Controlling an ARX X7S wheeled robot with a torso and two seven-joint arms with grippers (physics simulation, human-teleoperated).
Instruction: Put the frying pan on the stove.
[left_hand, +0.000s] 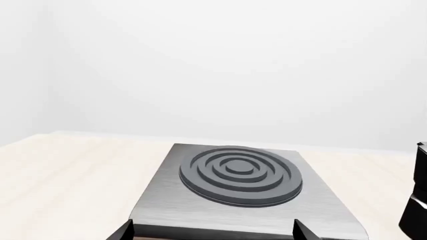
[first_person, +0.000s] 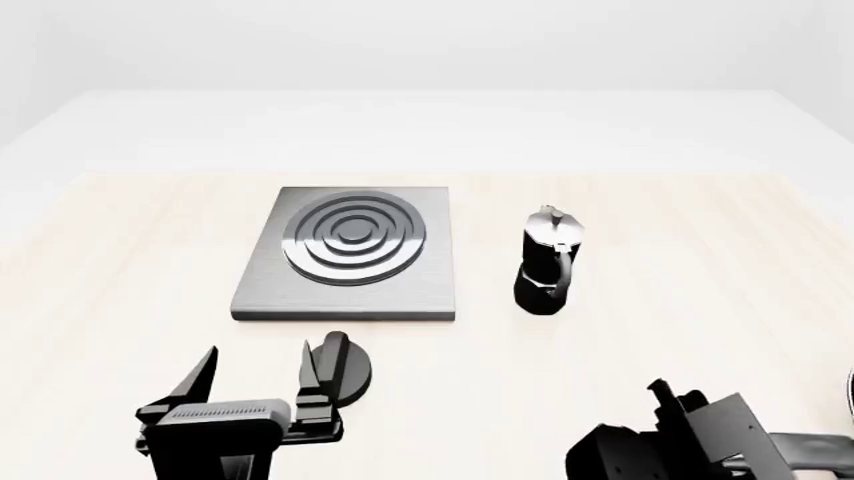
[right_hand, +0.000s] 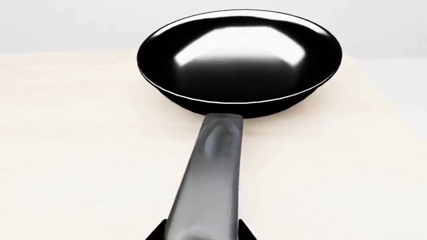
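**Right gripper at pan handle; left gripper spread wide near stove**

Left gripper (first_person: 254, 385): jaws spread wide, nothing between them. It hangs over the light wooden table (first_person: 120, 270), just in front of the stove's near edge. A small round black knob (first_person: 350, 368) lies on the table beside one fingertip; contact cannot be confirmed. In the left wrist view both fingertips (left_hand: 121, 231) frame the stove (left_hand: 167, 210) from its near side, apart from it.

Right gripper (right_hand: 199, 232): the frying pan (right_hand: 240, 55) handle runs between its dark fingertips at the frame edge. The pads flank the handle closely, but a firm clamp cannot be told. In the head view the gripper body shows low at the right, with part of the pan's handle beside it.

Frying pan: on the table, bowl upright, mostly outside the head view.

Stove: flat on the table, burner bare. A moka pot (first_person: 550, 262) stands upright near its right side, apart from it.
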